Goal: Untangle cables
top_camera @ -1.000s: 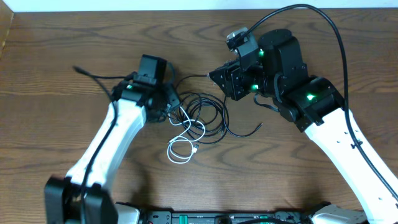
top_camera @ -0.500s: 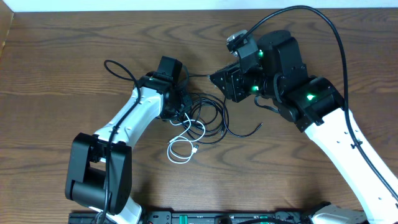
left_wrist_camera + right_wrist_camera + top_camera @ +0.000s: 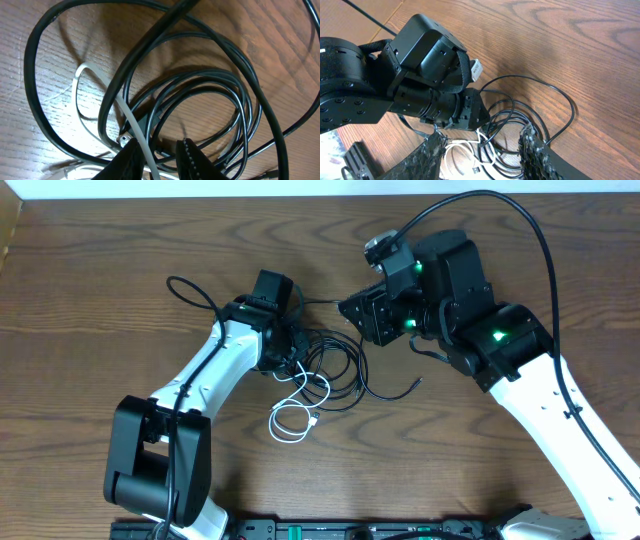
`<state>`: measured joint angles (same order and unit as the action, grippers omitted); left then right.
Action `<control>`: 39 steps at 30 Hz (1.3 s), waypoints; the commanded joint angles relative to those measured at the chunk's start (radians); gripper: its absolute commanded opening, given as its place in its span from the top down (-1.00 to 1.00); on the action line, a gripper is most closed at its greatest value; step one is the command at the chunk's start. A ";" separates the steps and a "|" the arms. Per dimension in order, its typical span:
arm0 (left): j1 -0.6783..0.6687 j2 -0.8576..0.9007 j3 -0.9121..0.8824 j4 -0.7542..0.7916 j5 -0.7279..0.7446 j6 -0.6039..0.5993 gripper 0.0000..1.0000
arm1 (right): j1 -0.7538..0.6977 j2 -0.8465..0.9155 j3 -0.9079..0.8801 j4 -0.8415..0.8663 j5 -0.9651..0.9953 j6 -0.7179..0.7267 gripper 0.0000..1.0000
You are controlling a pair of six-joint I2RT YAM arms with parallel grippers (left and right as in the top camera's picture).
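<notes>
The cables lie tangled mid-table: black cables (image 3: 340, 365) in loose coils, and a white cable (image 3: 293, 418) looping toward the front with its plug beside it. One black plug end (image 3: 415, 383) trails right. My left gripper (image 3: 290, 350) sits low on the tangle's left edge. In its wrist view, the left gripper (image 3: 158, 150) has its jaws drawn in, with the white cable (image 3: 131, 120) and black strands (image 3: 240, 100) between them. My right gripper (image 3: 362, 315) hangs open above the tangle's right side. Seen from the right wrist, that gripper (image 3: 485, 150) has the white cable (image 3: 462, 145) and black loops (image 3: 560, 95) below it, untouched.
The left arm's own thick black lead (image 3: 190, 290) loops over the wood at back left. The right arm's lead (image 3: 500, 195) arcs overhead. The left wrist housing (image 3: 420, 75) sits close to the left of the right gripper. A black equipment rail (image 3: 350, 530) runs along the front edge.
The left arm swung right and down onto the tangle's left edge, and its jaws narrowed around strands there; it has held still for the last half second. The right arm has not moved.
</notes>
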<state>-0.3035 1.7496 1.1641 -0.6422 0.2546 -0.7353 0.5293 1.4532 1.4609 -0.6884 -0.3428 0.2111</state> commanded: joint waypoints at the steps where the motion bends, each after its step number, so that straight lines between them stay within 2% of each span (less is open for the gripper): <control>1: 0.000 -0.023 0.012 0.000 -0.019 0.002 0.46 | -0.002 0.008 0.001 -0.004 0.005 -0.011 0.09; 15: 0.000 -0.052 0.012 -0.004 -0.019 0.005 0.63 | -0.002 0.008 0.000 -0.008 0.005 -0.018 0.09; 16: 0.000 -0.052 0.012 -0.004 -0.019 0.005 0.71 | -0.002 0.008 0.000 -0.010 0.004 -0.018 0.09; 19: 0.000 -0.052 0.012 -0.004 -0.019 0.005 0.77 | -0.002 0.008 0.000 -0.014 0.004 -0.018 0.10; 29: 0.000 -0.051 0.012 -0.007 -0.019 0.009 0.78 | -0.002 0.008 0.000 -0.027 0.004 -0.018 0.11; 30: 0.000 -0.051 0.012 -0.007 -0.019 0.009 0.84 | -0.002 0.008 0.000 -0.027 0.005 -0.018 0.11; 34: 0.000 -0.054 0.012 -0.006 -0.002 0.009 0.85 | -0.002 0.008 0.000 -0.027 0.004 -0.018 0.11; 39: 0.000 -0.112 0.014 -0.005 0.026 0.009 0.86 | -0.002 0.008 0.000 -0.032 0.005 -0.021 0.11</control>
<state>-0.3035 1.7065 1.1641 -0.6464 0.2646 -0.7322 0.5293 1.4544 1.4609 -0.7158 -0.3428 0.2035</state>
